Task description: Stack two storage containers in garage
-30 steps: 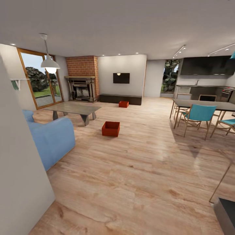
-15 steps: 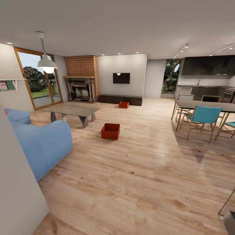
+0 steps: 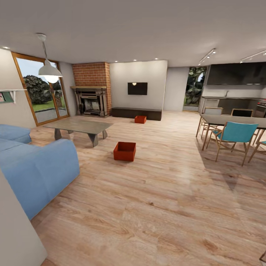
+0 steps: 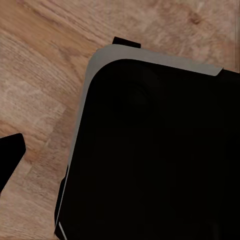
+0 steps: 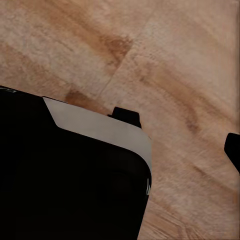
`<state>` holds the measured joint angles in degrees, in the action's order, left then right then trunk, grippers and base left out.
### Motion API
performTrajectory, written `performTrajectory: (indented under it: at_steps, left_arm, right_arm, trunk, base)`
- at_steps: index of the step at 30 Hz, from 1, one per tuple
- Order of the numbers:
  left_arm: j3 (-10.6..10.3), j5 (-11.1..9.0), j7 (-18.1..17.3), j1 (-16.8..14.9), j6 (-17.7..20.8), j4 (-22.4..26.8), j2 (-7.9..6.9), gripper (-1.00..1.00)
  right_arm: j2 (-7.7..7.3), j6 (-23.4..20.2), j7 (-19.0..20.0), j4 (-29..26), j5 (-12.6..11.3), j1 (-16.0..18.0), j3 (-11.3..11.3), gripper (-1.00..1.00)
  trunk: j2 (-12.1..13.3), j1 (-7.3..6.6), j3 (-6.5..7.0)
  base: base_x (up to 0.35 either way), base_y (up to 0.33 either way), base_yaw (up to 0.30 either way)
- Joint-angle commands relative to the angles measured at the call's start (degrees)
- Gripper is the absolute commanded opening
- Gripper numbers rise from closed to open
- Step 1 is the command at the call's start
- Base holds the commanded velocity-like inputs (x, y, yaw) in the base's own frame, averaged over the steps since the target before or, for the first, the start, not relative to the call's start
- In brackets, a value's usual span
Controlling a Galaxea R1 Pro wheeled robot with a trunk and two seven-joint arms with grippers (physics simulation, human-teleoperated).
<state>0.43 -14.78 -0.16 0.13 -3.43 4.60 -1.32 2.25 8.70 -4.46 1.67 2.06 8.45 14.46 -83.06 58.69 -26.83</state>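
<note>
Two orange-red storage containers stand on the light wood planks of the living room. The nearer container (image 3: 125, 151) sits in open floor right of the coffee table. The farther container (image 3: 140, 119) rests in front of the long low dark bench (image 3: 136, 113) under the wall TV. In the left wrist view, one dark fingertip (image 4: 9, 155) stands at the picture's edge over wood floor beside my black base (image 4: 150, 150). The right wrist view shows another fingertip (image 5: 234, 149) at its edge, by the base (image 5: 65, 180). Both grippers hold nothing.
A blue sofa (image 3: 37, 168) fills the near left, with a grey coffee table (image 3: 79, 126) beyond it. A dining table (image 3: 236, 120) with teal chairs (image 3: 233, 136) stands at the right. A brick fireplace (image 3: 91, 88) is at the back. A pale wall corner (image 3: 14, 229) is close at lower left.
The whole head view has shifted: the near left wall has mostly slid out of frame and more of the sofa shows. The containers lie where they were on the floor.
</note>
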Motion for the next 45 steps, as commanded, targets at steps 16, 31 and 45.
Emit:
performTrajectory:
  at_steps: [16,31,45]
  left_arm:
    - [0.0,-0.2,0.0,0.0,0.0,0.1,-0.09,1.00]
    - [0.0,-0.2,0.0,0.0,1.1,0.1,-0.09,1.00]
    - [0.0,-0.2,0.0,0.0,1.0,0.1,-0.09,1.00]
  right_arm:
    - [0.16,0.3,-0.3,0.2,0.2,0.1,0.1,1.00]
    - [0.34,0.2,0.0,0.2,-0.2,0.1,0.0,1.00]
    - [0.65,0.2,-0.1,0.2,-0.2,0.1,-0.1,1.00]
  trunk:
    - [0.0,0.03,-0.05]
    - [0.0,0.03,-0.05]
    - [0.0,0.03,-0.05]
  base:
    - [0.325,0.000,0.000]
    - [0.325,0.000,0.000]
    - [0.325,0.044,0.052]
